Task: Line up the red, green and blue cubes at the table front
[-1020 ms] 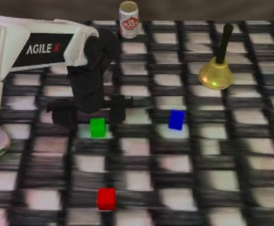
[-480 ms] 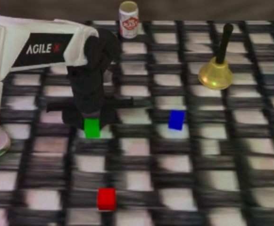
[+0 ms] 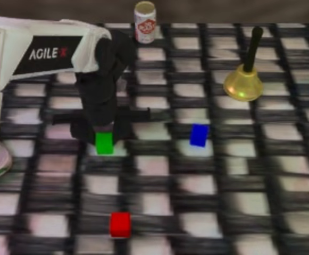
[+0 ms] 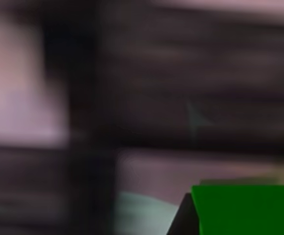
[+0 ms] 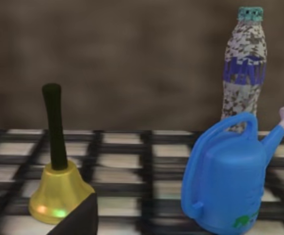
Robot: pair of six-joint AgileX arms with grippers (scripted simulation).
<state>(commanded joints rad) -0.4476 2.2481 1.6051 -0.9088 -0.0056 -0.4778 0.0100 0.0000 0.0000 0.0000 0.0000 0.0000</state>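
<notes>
Left pincer (image 3: 104, 139) clamped on the green cube (image 3: 104, 143), low over the worktop (image 3: 197, 183).

The blue cube (image 3: 199, 135) sits well off to the pincer's right, with bare grid between. The red cube (image 3: 119, 224) lies well in front of the pincer, near the front edge, open room on both sides. Behind it, at the far edge, stands a red-and-white can (image 3: 144, 22); a brass bell (image 3: 243, 82) stands far right. The right pincer is out of sight; its wrist view shows a blue watering can (image 5: 232, 183) and a bottle (image 5: 244, 68).

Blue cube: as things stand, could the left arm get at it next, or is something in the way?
Probably not right away: the left gripper is shut on the green cube. The table between it and the blue cube is bare, with the bell farther back.
</notes>
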